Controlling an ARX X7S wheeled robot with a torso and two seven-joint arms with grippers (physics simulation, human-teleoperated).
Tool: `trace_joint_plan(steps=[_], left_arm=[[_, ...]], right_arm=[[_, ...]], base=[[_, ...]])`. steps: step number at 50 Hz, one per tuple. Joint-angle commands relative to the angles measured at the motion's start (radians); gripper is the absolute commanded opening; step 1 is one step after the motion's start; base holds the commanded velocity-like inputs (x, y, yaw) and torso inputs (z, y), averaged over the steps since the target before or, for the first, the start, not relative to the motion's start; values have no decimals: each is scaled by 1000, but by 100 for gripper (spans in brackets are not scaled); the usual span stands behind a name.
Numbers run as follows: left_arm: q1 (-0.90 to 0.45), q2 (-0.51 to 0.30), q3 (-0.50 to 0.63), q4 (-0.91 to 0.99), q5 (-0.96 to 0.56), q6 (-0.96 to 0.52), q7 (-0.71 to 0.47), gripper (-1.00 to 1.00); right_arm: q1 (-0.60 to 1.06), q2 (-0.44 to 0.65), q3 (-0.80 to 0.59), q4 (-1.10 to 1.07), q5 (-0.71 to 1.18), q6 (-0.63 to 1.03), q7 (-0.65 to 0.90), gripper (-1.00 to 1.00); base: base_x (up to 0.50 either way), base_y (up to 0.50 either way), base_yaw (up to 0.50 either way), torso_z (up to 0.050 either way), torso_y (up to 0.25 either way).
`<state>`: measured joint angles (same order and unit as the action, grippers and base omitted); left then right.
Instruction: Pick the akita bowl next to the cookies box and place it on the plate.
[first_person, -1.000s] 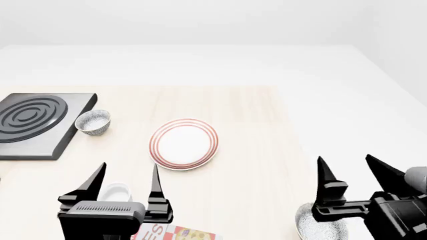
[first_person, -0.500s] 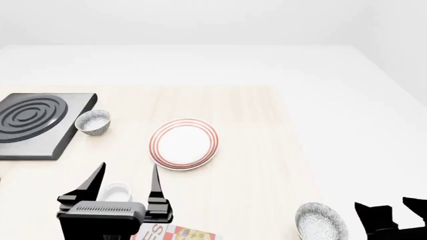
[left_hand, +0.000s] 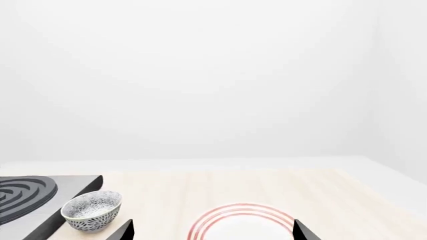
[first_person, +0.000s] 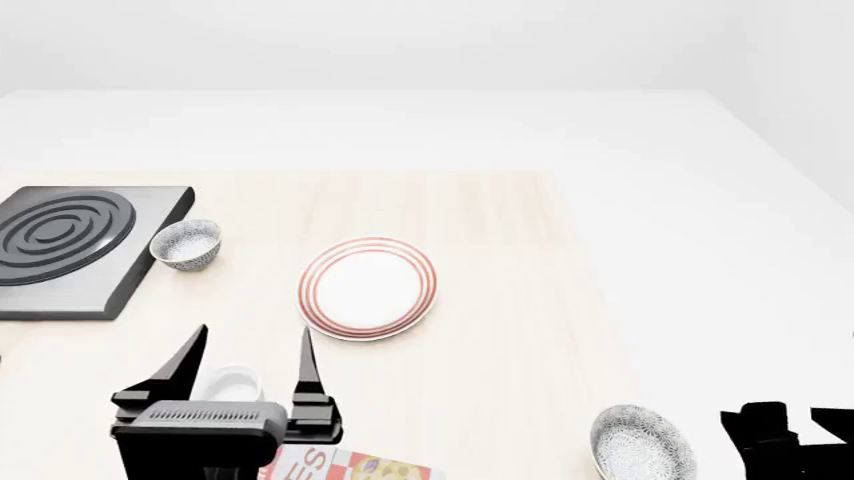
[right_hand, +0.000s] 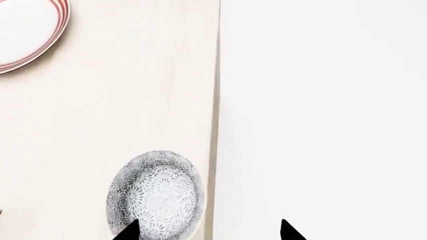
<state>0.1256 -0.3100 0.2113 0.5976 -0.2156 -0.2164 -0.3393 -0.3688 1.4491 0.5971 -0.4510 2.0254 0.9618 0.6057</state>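
Head view: two speckled bowls are seen. The bowl (first_person: 643, 442) wanted for the task lies at the near right of the desk (first_person: 521, 300), close to the right edge; the cookies box (first_person: 350, 466) is only partly in frame at the near edge, well to its left. The twin bowl (first_person: 186, 245) sits far left, just beside a dark hob (first_person: 74, 245). The plate (first_person: 368, 287) lies mid-desk, bare.

Step in hand: approach to the bowl; nothing is lifted yet. The right gripper (first_person: 798, 432) is seen low at the near right, out past the desk edge and apart from the bowl. In the right wrist view two finger tips are spread apart with nothing between them, so the right fingers (right_hand: 128, 230) are judged open. One tip lies over the bowl's rim, the other beyond the desk edge.

The left gripper (first_person: 247, 360) hangs near the front left with its fingers parted and empty; a small white cup (first_person: 232, 383) sits between them in the picture.

Next move, as judged: the right gripper would need to be shifted inward so that the bowl's rim or wall falls between the fingers, then closed, raised and carried leftward and away to the plate.

Edges and room: the bowl stands very near the right desk edge, so a sideways nudge could tip it off. The desk between bowl and plate is seen bare, so the carry path looks open. Room around the plate is good; the left gripper is near its front-left side.
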Motion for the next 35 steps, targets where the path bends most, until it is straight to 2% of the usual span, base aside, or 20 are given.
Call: trace_joint_plan(steps=[1, 9, 18, 19, 20, 21, 23, 35], left_arm=[[0, -5, -1, 2, -3, 2, -6, 100], [-1, -8, -1, 0, -5, 5, -9, 100], [-3, -10, 1, -8, -4, 12, -11, 100], [-4, -9, 4, -12, -2, 14, -11, 100], [-4, -10, 5, -12, 0, 14, -11, 100], [-3, -10, 5, -11, -1, 15, -11, 100], [-3, -11, 4, -11, -2, 16, -12, 100], [-1, -17, 7, 0, -4, 11, -19, 100]], right_arm=[[-43, 64, -170, 34, -115, -181, -118, 100], [-103, 120, -279, 44, -166, -333, -185, 100], [-128, 121, -330, 38, -214, -390, -219, 100], [22, -29, -480, 65, -276, -240, -175, 100], [172, -129, -630, 102, -284, -90, -145, 100], [322, -152, -752, 115, -295, -23, -140, 100], [606, -168, -767, 126, -307, -11, -138, 100], [631, -217, -808, 143, -353, 8, -149, 100]], base=[[0, 0, 0, 0, 0], [0, 0, 0, 0, 0], [0, 0, 0, 0, 0], [0, 0, 0, 0, 0], [0, 0, 0, 0, 0], [0, 0, 0, 0, 0], [0, 0, 0, 0, 0], [0, 0, 0, 0, 0]])
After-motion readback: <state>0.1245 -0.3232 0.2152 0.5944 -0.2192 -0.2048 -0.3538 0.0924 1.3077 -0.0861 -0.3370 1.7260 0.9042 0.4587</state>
